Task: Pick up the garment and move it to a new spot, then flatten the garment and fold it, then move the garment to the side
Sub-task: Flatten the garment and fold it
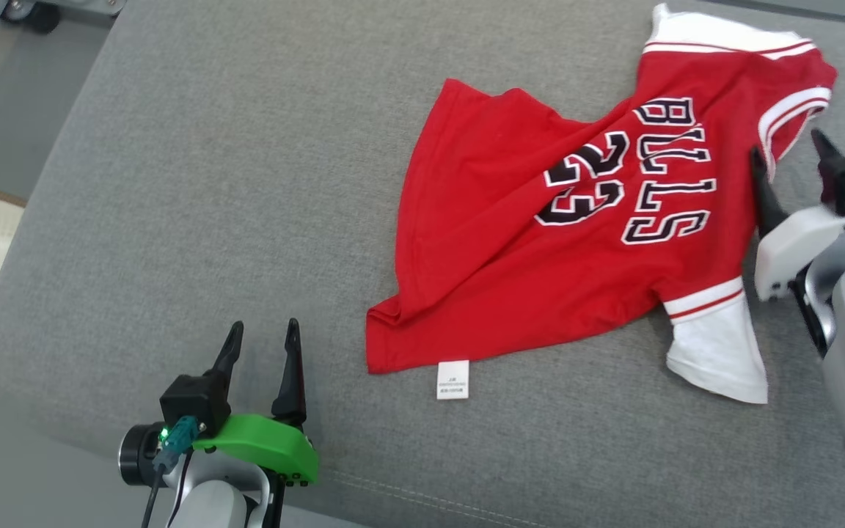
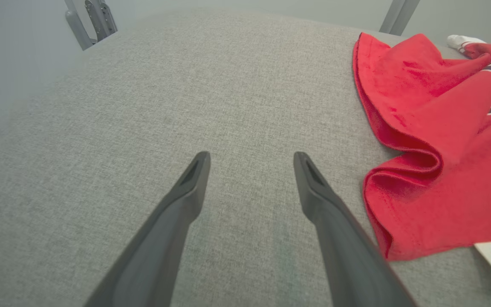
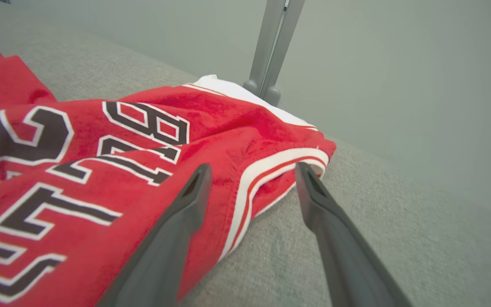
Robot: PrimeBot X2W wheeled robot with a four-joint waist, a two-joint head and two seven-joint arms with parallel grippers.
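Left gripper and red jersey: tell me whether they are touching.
Apart. The head view shows bare grey cushion between the left gripper and the jersey.

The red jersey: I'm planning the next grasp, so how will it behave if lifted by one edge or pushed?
Probably floppy: the red jersey lies rumpled, with soft folds at its hem. Lifted by the striped armhole near the open right gripper, it would likely drape. Pushed, it may bunch rather than slide on the woven cushion.
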